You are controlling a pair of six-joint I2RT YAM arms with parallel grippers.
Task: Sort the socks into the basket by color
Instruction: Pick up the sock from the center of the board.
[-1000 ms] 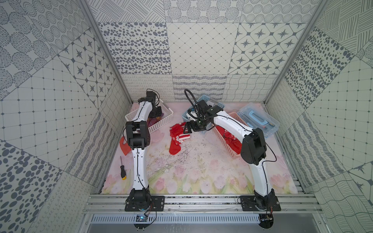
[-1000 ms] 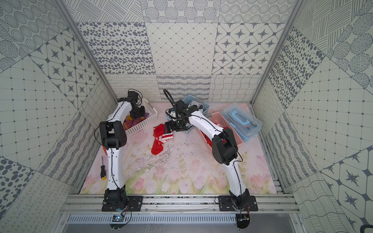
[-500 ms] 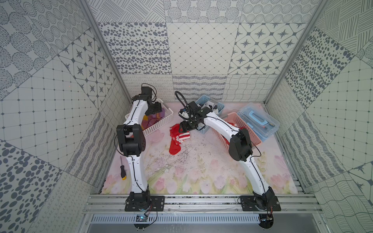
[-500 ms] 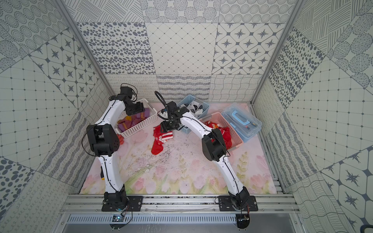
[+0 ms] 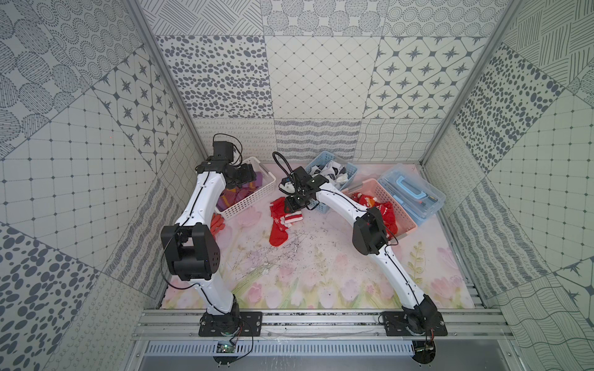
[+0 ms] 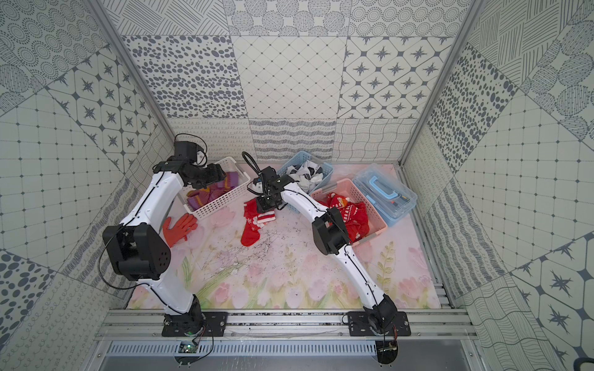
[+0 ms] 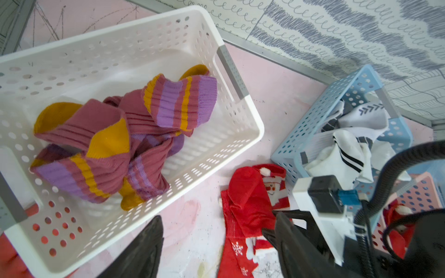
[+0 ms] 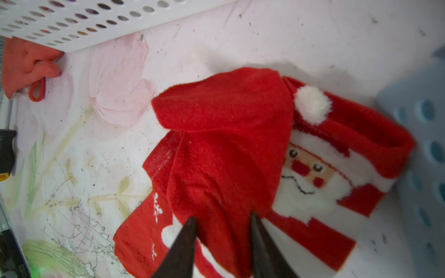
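Observation:
Two red socks (image 5: 283,221) lie overlapping on the mat between the baskets, one with a Santa face (image 8: 305,173), one with snowflakes. My right gripper (image 8: 221,220) is down on them, its jaws pinching a raised fold of the red sock; in both top views it sits over the pile (image 6: 265,204). My left gripper (image 7: 216,245) hangs open and empty above the white basket (image 5: 254,199), which holds purple-mauve and mustard socks (image 7: 134,134). The blue basket (image 5: 352,170) holds white socks (image 5: 334,170). More red socks (image 5: 382,208) fill the pink basket (image 5: 401,205).
An orange glove (image 6: 180,228) lies on the mat beside the white basket, under my left arm. A clear blue toolbox (image 5: 411,196) stands at the back right. A black-handled screwdriver (image 8: 6,154) lies near the left wall. Patterned walls enclose the mat.
My right gripper moved left onto the red socks and closed from wide open onto a fold. My left gripper opened wider and rose over the white basket.

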